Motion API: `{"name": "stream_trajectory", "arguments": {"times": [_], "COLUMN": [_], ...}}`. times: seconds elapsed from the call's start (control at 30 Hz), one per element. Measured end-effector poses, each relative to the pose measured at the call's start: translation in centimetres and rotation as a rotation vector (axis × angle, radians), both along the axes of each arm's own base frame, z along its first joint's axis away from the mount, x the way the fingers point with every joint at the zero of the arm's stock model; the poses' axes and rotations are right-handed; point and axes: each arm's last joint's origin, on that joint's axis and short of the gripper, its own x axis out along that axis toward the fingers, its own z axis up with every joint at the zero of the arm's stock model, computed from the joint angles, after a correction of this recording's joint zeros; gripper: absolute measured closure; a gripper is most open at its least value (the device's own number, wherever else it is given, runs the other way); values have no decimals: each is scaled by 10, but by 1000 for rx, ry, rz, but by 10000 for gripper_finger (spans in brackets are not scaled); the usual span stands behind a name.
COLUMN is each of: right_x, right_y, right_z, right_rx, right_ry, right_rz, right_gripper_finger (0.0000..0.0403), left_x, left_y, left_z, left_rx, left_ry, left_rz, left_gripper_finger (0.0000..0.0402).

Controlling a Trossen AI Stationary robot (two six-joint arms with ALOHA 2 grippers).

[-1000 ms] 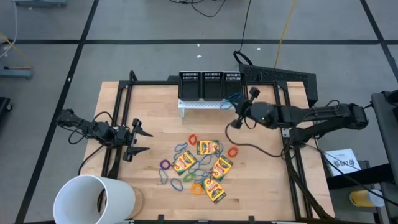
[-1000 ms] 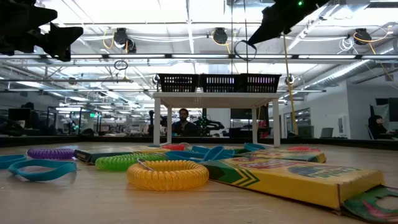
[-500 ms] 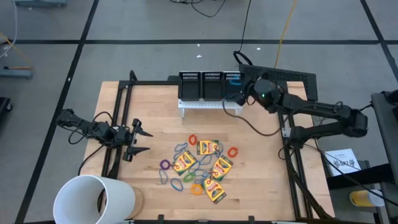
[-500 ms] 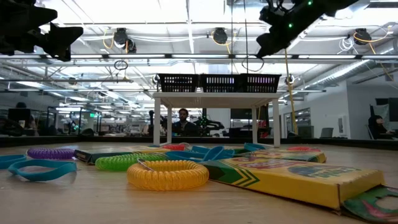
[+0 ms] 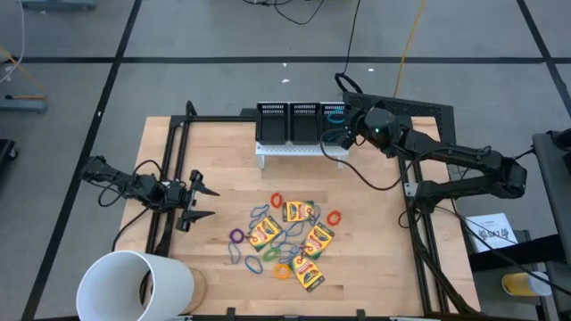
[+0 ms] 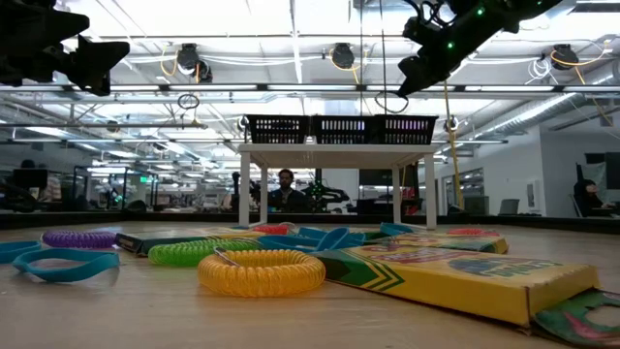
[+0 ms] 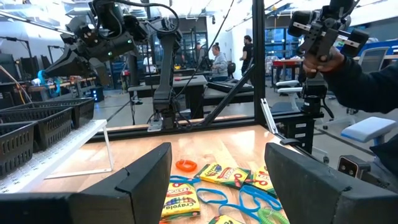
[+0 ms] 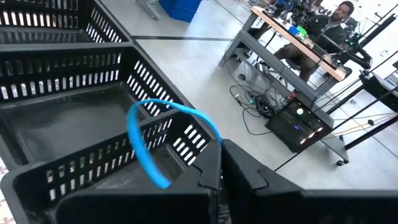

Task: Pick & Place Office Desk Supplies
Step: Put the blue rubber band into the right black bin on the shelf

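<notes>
Several yellow-and-green crayon boxes [image 5: 297, 211] lie flat mid-table among coloured rubber bands [image 5: 259, 214]. These show close up in the low view, where a yellow band [image 6: 262, 272] lies by a crayon box [image 6: 455, 276]. My right gripper [image 5: 344, 135] is up at the far side, over the rightmost black mesh bin [image 8: 74, 130], shut on a blue rubber band [image 8: 155, 143]. My left gripper [image 5: 202, 201] waits open at the table's left, holding nothing. My right gripper pinches one side of the blue band's loop [image 8: 210, 130] between its two shut fingers. The fingers slant slightly downward toward the bins. The rest of the loop stands free ahead of the fingers, lifted clear above the bin, and hangs as an open ring [image 6: 390, 102] in the low view.
Three black mesh bins [image 5: 302, 123] stand side by side on a low white rack [image 5: 290, 149] at the far edge. A large white cup [image 5: 134, 285] lies at the near left corner. Black frame rails [image 5: 169, 178] run along both sides.
My right gripper has swung from by the rack's front right edge toward the far edge, carrying the blue band to a spot over the rightmost bin, and has turned toward the bins. It has stayed shut on the band. The crayon boxes and loose bands have not moved.
</notes>
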Motion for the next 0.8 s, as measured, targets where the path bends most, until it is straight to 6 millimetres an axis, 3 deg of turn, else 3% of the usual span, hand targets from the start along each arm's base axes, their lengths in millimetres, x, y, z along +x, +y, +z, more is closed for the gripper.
{"name": "stream_trajectory", "arguments": {"times": [0.8], "right_x": [-2], "right_y": [1], "right_z": [-5], "right_rx": [69], "right_ry": [-8], "right_rz": [-28], "right_gripper_finger": [245], "left_x": [0], "left_y": [0], "left_z": [0], "left_rx": [0], "left_ry": [1], "left_rz": [0], "left_gripper_finger": [133]}}
